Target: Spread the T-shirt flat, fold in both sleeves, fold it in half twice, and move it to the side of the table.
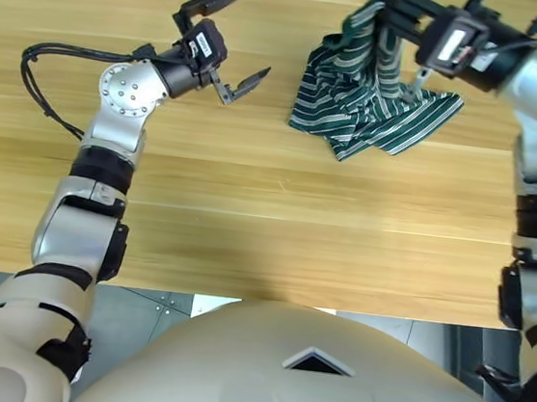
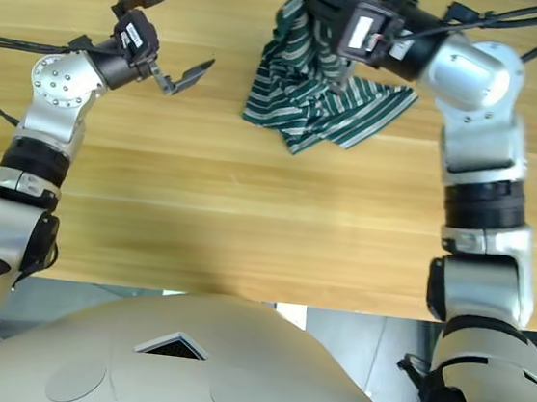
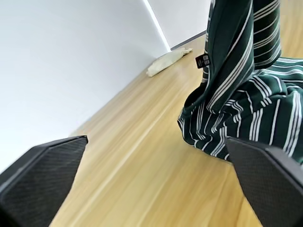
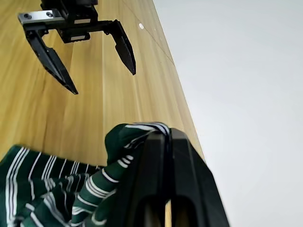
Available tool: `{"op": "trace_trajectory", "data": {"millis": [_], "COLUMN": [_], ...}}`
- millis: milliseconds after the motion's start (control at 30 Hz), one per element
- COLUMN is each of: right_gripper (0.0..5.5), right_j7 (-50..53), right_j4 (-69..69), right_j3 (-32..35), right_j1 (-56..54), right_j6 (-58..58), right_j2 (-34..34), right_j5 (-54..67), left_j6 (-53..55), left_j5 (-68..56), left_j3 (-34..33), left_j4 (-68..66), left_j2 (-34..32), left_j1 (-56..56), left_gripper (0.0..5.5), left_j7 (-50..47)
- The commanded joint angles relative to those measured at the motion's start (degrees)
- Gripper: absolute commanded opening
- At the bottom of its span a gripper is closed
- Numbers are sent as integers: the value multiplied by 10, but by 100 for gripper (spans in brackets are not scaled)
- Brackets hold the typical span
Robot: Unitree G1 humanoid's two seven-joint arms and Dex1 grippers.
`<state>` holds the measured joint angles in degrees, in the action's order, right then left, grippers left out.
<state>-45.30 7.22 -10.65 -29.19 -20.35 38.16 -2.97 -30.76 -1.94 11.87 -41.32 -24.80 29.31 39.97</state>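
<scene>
One T-shirt (image 1: 372, 101) here, dark green with thin white stripes, soft and rumpled in a heap toward the far right of the bench (image 1: 248, 208). One bunched fold is pulled up off the heap. The right jaws are clamped tight on it, black and pressed together, with striped cloth peeking out at the tips. The rest drapes down and pools on the wood. A small black label (image 3: 202, 60) shows on the raised part. To the left, near the cloth but not touching it, the left jaws hang spread wide, two pointed black prongs. The bench is pale wood in long planks. One pale crumpled cloth (image 3: 168, 61) lies at its far edge, by a white wall (image 3: 71, 56).
</scene>
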Motion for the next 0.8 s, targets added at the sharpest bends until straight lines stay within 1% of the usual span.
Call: {"op": "trace_trajectory", "data": {"millis": [33,100,200,267,367,467,533,667,800], "right_gripper": [0,0,0,0,0,0,0,0,0], "right_j7": [-8,-1,9,8,-3,-12,-15,-22,-45], "right_j4": [-25,-19,-8,-12,-26,-42,-52,-71,-123], "right_j3": [26,26,25,25,21,18,18,12,2], "right_j1": [15,6,0,3,10,22,31,40,63], "right_j6": [11,12,10,11,14,18,19,26,41], "right_j2": [22,18,14,14,17,22,25,24,24], "right_j5": [12,2,-8,-9,-6,-5,-6,-9,13], "left_j6": [27,37,42,40,23,36,49,64,90], "left_j5": [-25,-37,-35,-36,-26,-17,-20,-20,19], "left_j3": [4,9,14,9,-2,-14,-29,-52,-46], "left_j4": [-36,-60,-96,-116,-155,-214,-248,-287,-326], "left_j2": [19,24,30,41,62,76,82,86,93], "left_j1": [16,9,8,18,54,117,155,197,228], "left_gripper": [539,539,539,539,539,539,539,539,539], "left_j7": [95,158,227,244,235,216,220,238,191]}}
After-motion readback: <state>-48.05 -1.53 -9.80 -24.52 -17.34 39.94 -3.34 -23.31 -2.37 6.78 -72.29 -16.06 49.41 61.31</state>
